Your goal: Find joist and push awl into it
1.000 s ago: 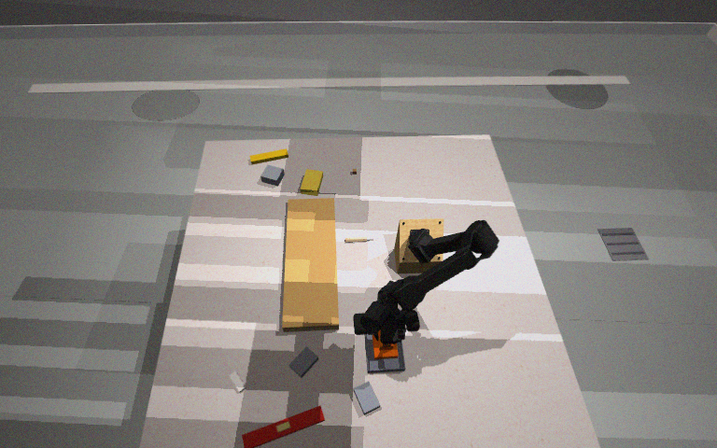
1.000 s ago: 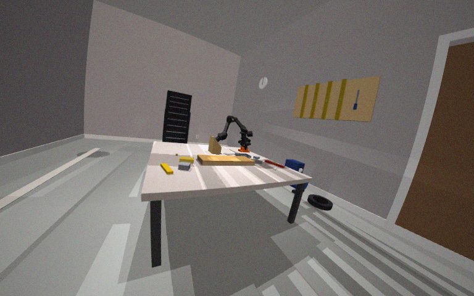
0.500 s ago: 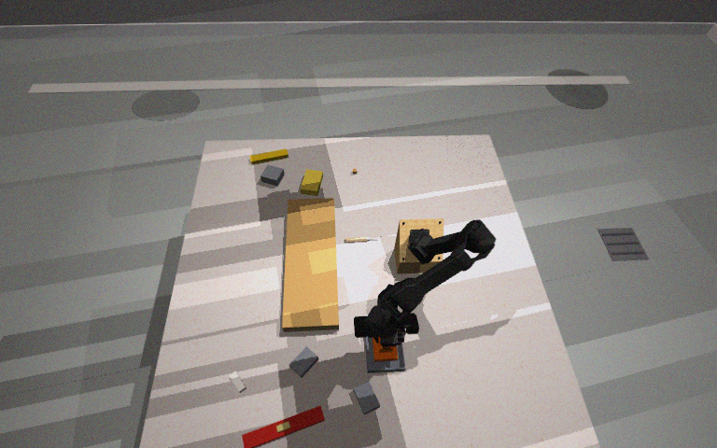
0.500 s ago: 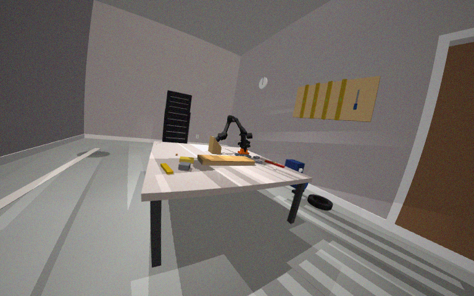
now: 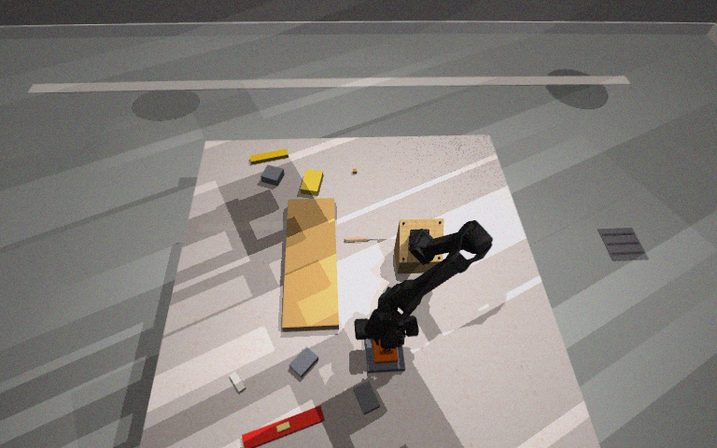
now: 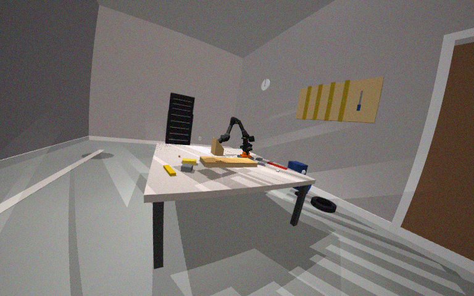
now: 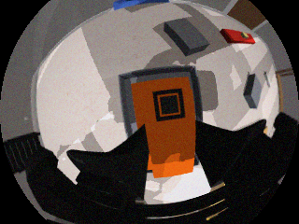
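Inside the gray tray (image 5: 385, 370) (image 7: 125, 100), the orange stud finder (image 5: 385, 355) (image 6: 245, 154) (image 7: 173, 133), tool-gripped.

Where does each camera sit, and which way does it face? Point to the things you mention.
Top: high above the table, looking steeply down; the whole black arm shows.
Exterior: off beyond the table's yellow-block end, looking across it; the arm shows small.
Wrist: on the arm by the black gripper (image 7: 170, 140), looking out past its fingers at the orange stud finder (image 5: 386, 353) (image 7: 169, 135).
Top and wrist share the dark grey tray (image 5: 386, 369) (image 7: 125, 100).

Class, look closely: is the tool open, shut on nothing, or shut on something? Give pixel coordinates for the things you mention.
Shut on something: the black tool (image 5: 388, 345) (image 7: 166, 123) has its fingers against both sides of the orange, boxy stud finder (image 5: 385, 355) (image 7: 169, 135).
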`<state>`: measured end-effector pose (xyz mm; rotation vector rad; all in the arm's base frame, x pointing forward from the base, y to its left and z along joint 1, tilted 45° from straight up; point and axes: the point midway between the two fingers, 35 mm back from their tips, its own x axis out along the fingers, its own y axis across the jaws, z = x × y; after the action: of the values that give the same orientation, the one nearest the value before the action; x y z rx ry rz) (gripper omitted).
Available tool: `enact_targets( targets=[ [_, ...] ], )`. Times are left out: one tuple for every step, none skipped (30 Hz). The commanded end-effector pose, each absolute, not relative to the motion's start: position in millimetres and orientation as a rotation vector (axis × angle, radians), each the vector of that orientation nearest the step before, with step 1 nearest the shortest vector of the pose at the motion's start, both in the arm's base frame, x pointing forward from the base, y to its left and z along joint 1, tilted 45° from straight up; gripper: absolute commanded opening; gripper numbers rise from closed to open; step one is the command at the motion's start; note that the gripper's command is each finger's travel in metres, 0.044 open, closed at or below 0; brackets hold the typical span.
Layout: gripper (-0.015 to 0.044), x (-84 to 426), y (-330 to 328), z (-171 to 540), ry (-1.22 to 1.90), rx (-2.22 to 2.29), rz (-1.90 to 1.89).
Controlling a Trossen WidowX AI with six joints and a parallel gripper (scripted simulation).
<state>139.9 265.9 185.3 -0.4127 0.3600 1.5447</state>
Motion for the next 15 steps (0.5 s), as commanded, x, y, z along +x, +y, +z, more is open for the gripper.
enact_targets(
  targets=[
    [0.0,140.5,270.5,180.5,0.364,-0.409,1.539],
    [0.0,140.4,271.6,179.4,0.364,-0.409,1.539],
    [0.0,140.3,272.7,178.3,0.364,-0.409,1.539],
    [0.0,140.2,273.8,177.2,0.364,-0.409,1.539],
    [0.0,140.1,274.7,176.4,0.364,-0.408,1.539],
    [0.0,140.0,275.2,175.9,0.364,-0.408,1.539],
    [0.0,140.0,275.4,175.7,0.364,-0.408,1.539],
    [0.0,140.0,275.4,175.7,0.364,-0.408,1.539],
    [0.0,140.0,275.4,175.7,0.364,-0.408,1.539],
    [0.0026,139.0,273.9,176.5,0.363,-0.411,1.546],
    [0.0053,139.0,273.9,176.5,0.363,-0.411,1.546],
    [0.0079,139.0,273.9,176.5,0.363,-0.411,1.546],
    [0.0105,139.0,273.9,176.5,0.363,-0.411,1.546],
    [0.0131,139.0,273.9,176.5,0.363,-0.411,1.546],
    [0.0157,139.0,273.9,176.5,0.363,-0.411,1.546]
  ],
)
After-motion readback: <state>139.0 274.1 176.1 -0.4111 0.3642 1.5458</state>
